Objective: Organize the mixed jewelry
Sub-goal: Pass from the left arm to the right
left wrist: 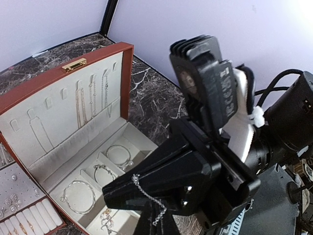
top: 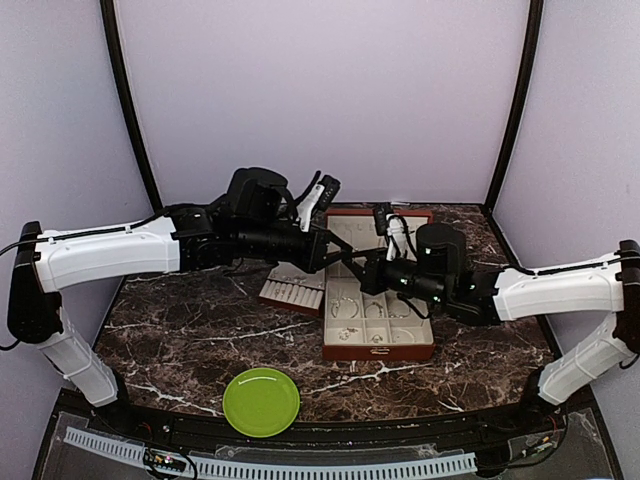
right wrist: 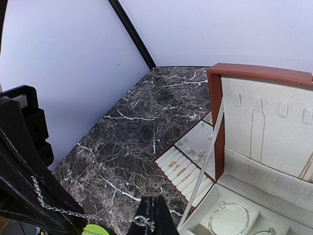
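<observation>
- Top view: above the open box (top: 378, 352), the left fingers (top: 340, 258) and right fingers (top: 370, 275) were tip to tip, apparently sharing one piece. The plate (top: 261, 400) lay in front of the box.
- Left wrist: the left fingers (left wrist: 149, 227) were clenched on one end of a thin chain (left wrist: 146, 196), high over the box so that it hung free.
- Right wrist: the right fingers (right wrist: 151, 215) were clamped on its other end, left of the box, probably to take it over from the left fingers. Other jewelry (right wrist: 227, 213) sat in the box.
</observation>
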`<state>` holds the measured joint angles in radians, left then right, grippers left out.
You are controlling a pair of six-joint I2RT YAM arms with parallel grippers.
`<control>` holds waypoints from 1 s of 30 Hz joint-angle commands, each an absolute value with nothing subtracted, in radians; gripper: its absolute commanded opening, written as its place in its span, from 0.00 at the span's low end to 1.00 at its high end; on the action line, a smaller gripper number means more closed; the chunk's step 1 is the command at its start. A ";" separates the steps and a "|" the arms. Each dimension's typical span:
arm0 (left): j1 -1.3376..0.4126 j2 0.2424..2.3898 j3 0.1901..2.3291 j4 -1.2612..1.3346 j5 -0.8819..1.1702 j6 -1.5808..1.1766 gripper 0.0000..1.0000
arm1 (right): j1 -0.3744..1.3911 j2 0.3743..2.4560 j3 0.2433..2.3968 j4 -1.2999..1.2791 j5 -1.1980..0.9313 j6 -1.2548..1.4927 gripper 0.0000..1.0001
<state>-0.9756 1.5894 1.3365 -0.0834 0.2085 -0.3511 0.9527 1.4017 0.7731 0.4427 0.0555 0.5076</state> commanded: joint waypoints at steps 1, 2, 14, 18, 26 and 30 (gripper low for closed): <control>-0.980 1.549 1.343 -0.069 0.212 -0.332 0.00 | 0.946 1.322 0.769 0.432 0.128 0.500 0.00; -0.980 1.550 1.340 -0.071 0.220 -0.331 0.00 | 0.946 1.308 0.774 0.418 0.142 0.499 0.00; -0.982 1.555 1.334 -0.034 0.323 -0.315 0.36 | 0.937 1.184 0.879 0.160 0.295 0.417 0.00; -0.982 1.502 1.288 -0.005 0.228 -0.323 0.58 | 0.917 1.139 0.898 0.088 0.346 0.395 0.00; -0.979 1.519 1.347 -0.093 0.181 -0.258 0.66 | 0.821 1.048 0.886 -0.029 0.339 0.378 0.00; -0.960 1.588 1.420 -0.161 0.182 -0.218 0.65 | 0.761 1.025 0.872 -0.073 0.308 0.367 0.00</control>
<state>-0.9752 1.5394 1.3418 -0.0837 0.1970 -0.2768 0.8093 1.0504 0.8700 -0.0212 0.3256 0.3897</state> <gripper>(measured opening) 0.656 0.007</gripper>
